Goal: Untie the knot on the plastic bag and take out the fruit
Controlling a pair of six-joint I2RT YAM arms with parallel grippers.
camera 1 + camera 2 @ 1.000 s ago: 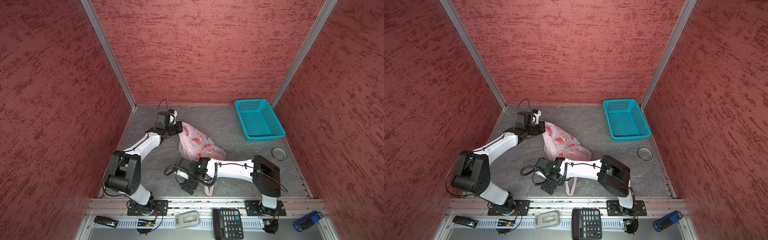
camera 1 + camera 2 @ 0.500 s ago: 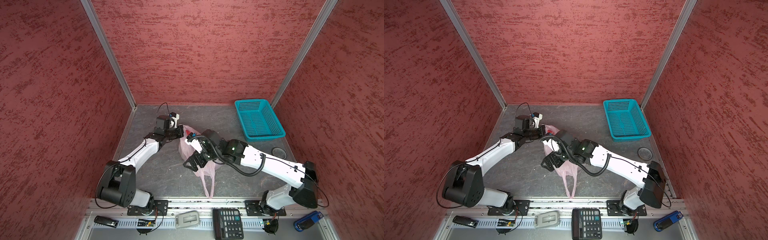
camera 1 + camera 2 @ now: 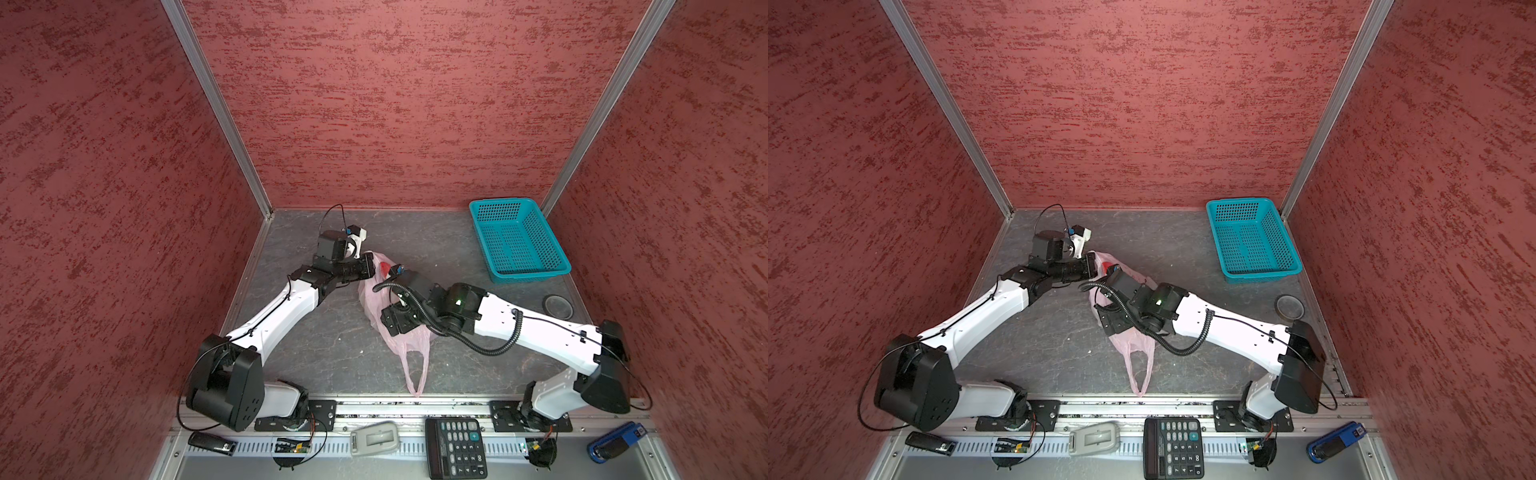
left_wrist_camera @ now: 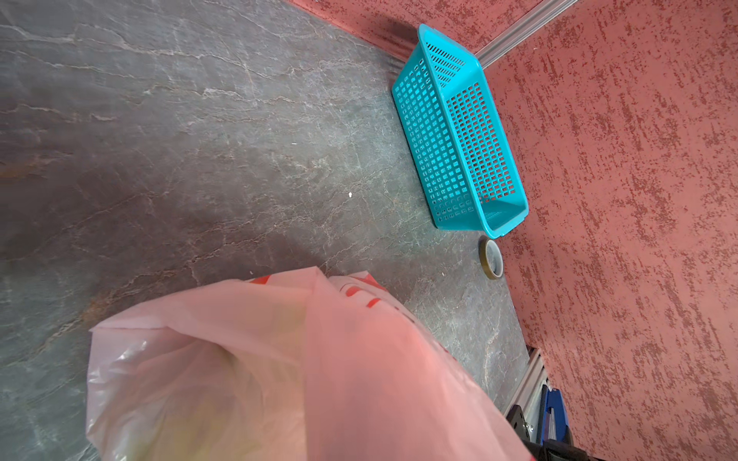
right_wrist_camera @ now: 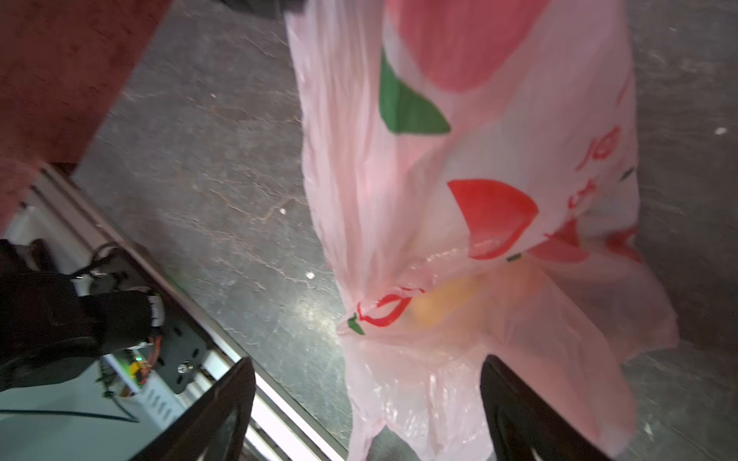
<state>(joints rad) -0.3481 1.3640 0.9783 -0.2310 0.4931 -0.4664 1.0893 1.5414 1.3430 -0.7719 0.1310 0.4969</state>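
Observation:
The pale-pink plastic bag (image 3: pixel 370 299) with red and green print is stretched lengthwise in mid-floor in both top views. My left gripper (image 3: pixel 371 268) is shut on its far end; in the left wrist view the bag (image 4: pixel 359 379) covers the jaws. My right gripper (image 5: pixel 367 411) is open, its two dark fingers (image 5: pixel 223 411) standing wide on either side of the bag's lower part (image 5: pixel 419 391). Yellowish fruit (image 5: pixel 443 303) shows dimly through the plastic. One handle loop (image 3: pixel 415 390) trails loose toward the front rail. The knot is out of view.
An empty teal basket (image 3: pixel 532 276) stands at the back right by the wall, with a tape roll (image 3: pixel 558 306) just in front of it. A calculator (image 3: pixel 455 446), a grey device (image 3: pixel 374 436) and a blue item (image 3: pixel 615 442) lie along the front rail.
My right arm has unfolded from the front and reached over the bag's middle, jaws narrowing slightly. The bag has been drawn from a spread heap into a long shape. The left gripper stays shut.

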